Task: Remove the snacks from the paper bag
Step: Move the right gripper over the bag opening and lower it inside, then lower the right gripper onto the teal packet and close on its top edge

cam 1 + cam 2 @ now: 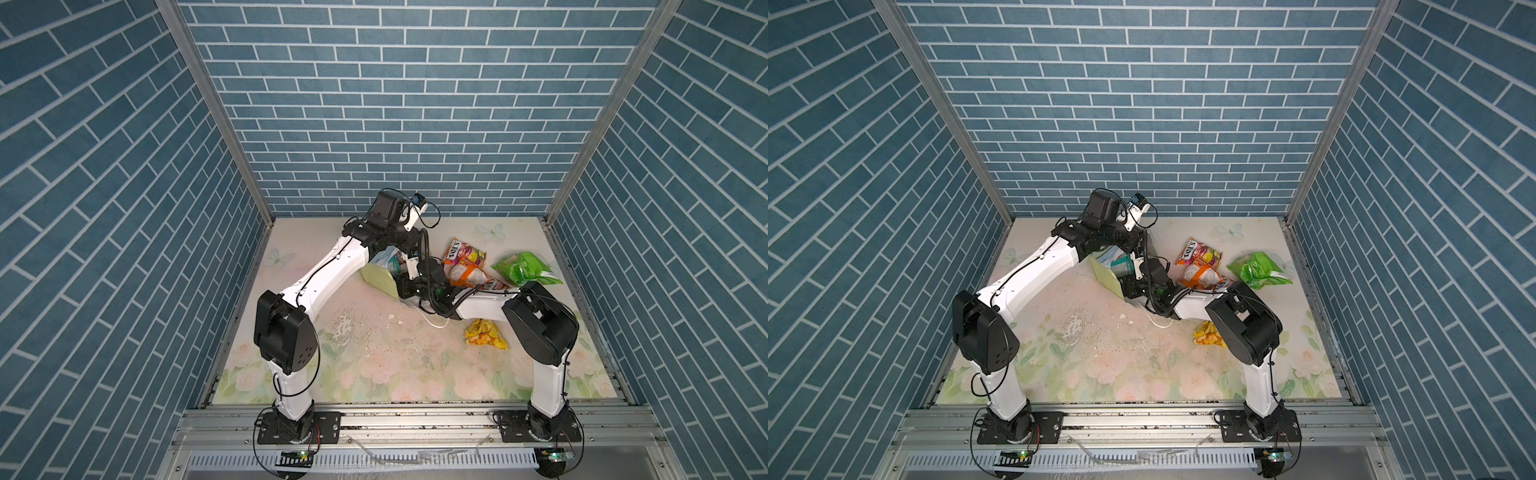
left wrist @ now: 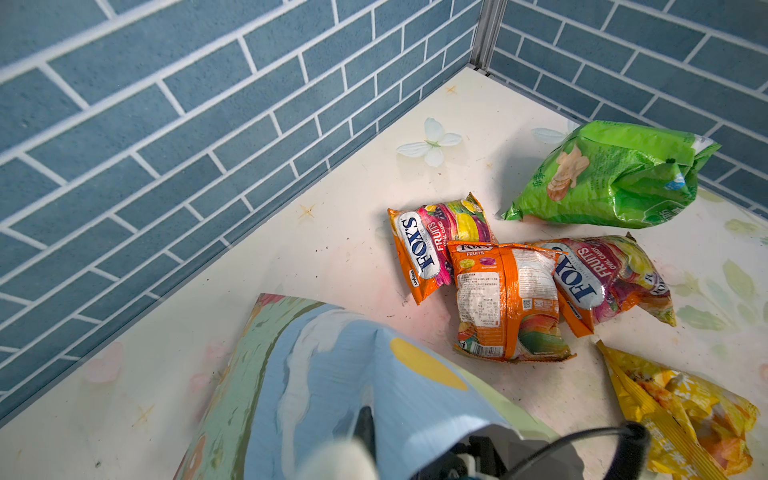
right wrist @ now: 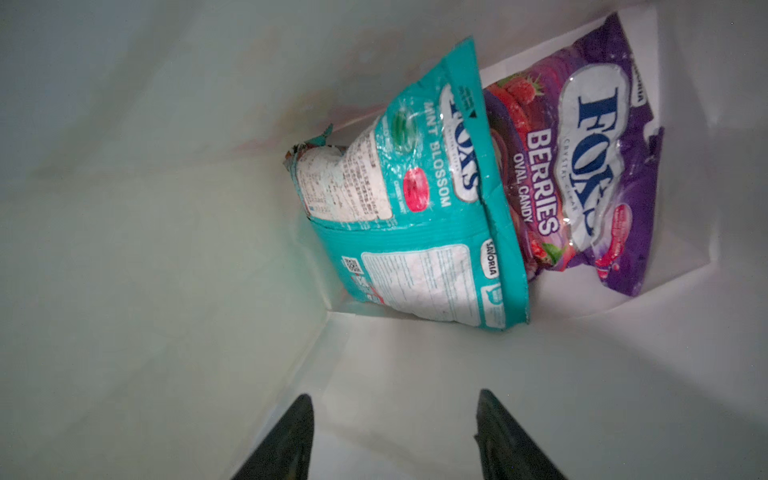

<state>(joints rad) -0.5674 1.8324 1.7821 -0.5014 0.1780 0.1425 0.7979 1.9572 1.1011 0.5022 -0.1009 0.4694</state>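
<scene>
1. The paper bag (image 1: pixel 380 280) sits tipped over toward the back of the floral worktop (image 1: pixel 374 353), about mid-width. Its pale green side faces up and its mouth is turned to the right arm.
2. The left fingers (image 2: pixel 365 419) are clenched on the paper bag. In the left wrist view the painted sky-and-cloud face bunches right over them.
3. The right fingers (image 3: pixel 291 436) are inside the bag and spread wide. There is nothing between them and white lining all round.
4. Ahead of them, at the bottom of the bag, a teal mint packet (image 3: pixel 415 232) leans across a purple berries packet (image 3: pixel 602 166). The two touch, with the teal one on top.
5. Out on the worktop just beside the bag's mouth there is a cluster of three. One orange fruits packet (image 2: pixel 436 245) lies face up. A middle packet (image 2: pixel 507 299) lies with its label side up and overlaps both neighbours. A third fruits packet (image 2: pixel 611 278) is on its other flank.
6. The green packet (image 2: pixel 615 178) lies beyond the cluster, near the right wall and clear of the others.
7. The yellow packet (image 1: pixel 486 334) lies apart on the near side, just beside the right arm's elbow.
8. A white cord handle (image 1: pixel 432 322) trails on the worktop under the right forearm.
</scene>
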